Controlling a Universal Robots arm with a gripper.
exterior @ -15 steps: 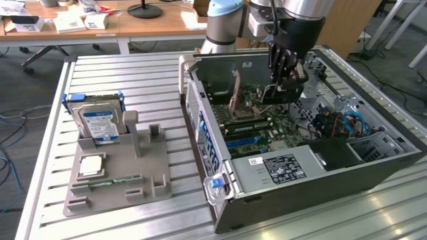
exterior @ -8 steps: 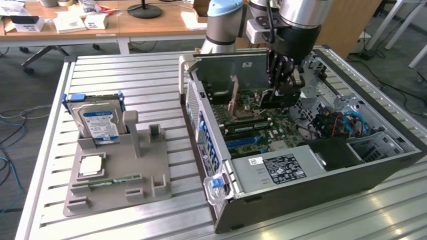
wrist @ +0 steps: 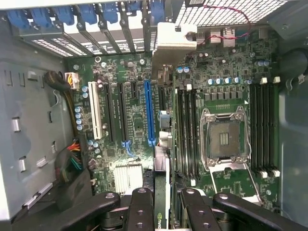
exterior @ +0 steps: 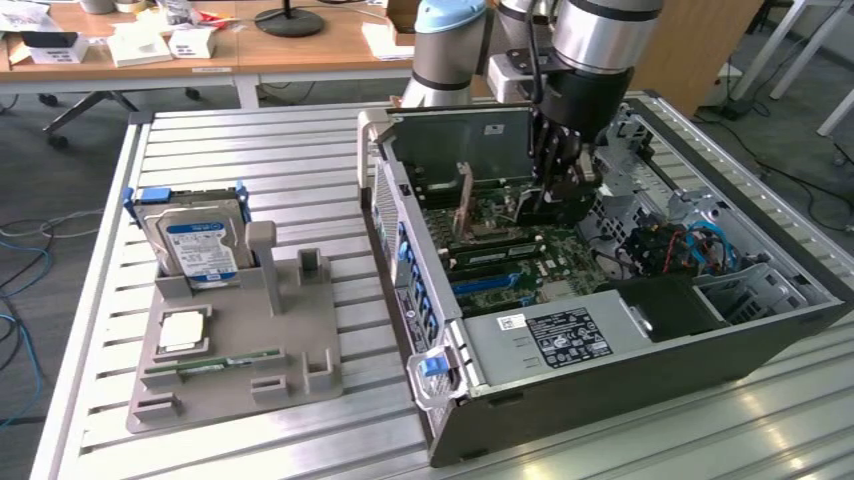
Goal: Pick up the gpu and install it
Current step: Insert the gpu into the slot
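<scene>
Hand [wrist: 161, 204] | gpu [wrist: 162, 159] gripped between fingers [wrist: 140, 211] | upright over motherboard [wrist: 226, 89]

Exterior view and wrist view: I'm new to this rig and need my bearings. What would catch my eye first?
An open computer case lies on the slatted table, with the gripper down inside it, above the motherboard. In the wrist view the gpu stands edge-on at the gripper, beside a long blue slot. At the exterior view's left, a grey holder carries a blue-labelled hard drive.

Brownish gpu [exterior: 465, 205] stands upright inside the case [exterior: 627, 370], seemingly unseated.
</scene>
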